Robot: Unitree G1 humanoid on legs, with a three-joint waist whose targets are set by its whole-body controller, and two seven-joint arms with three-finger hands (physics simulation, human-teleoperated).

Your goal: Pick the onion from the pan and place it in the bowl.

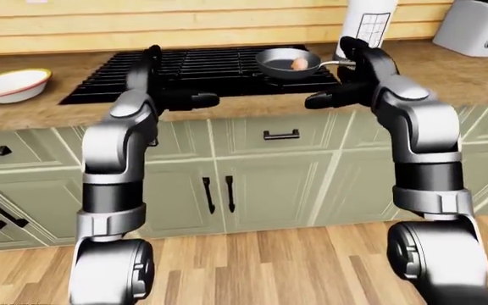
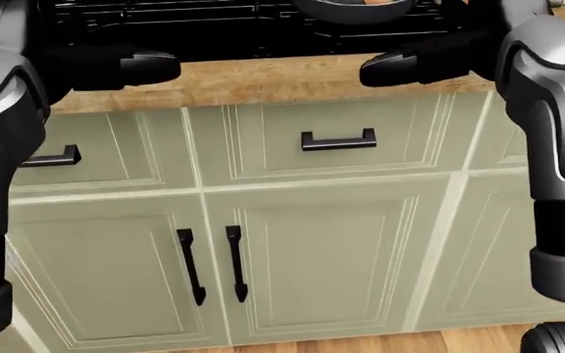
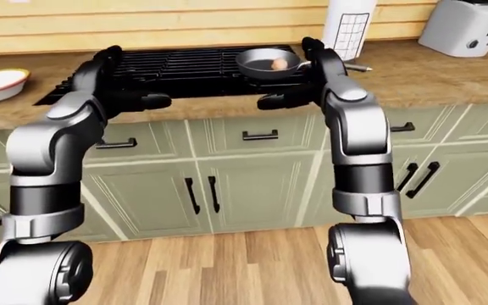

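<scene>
I am standing at the green cabinets (image 1: 270,190), both arms raised to counter height. My left hand (image 1: 181,98) is hovering at the near edge of the stove (image 1: 202,67), fingers spread wide and holding nothing. My right hand (image 1: 341,95) is hanging just beside the pan's handle, fingers likewise wide and empty. At eleven o'clock from the right hand, the pan (image 1: 288,62) is sitting on the grate with the onion (image 1: 299,63) resting inside it, untouched. Far off at nine o'clock, well apart on the wooden counter (image 1: 24,111), the bowl (image 1: 11,84) is waiting near the left-eye view's left edge. I judge the reach is only starting: next, my right hand needs to be travelling up and over the pan's rim, then dropping its fingers around the onion before any carry toward nine o'clock.
</scene>
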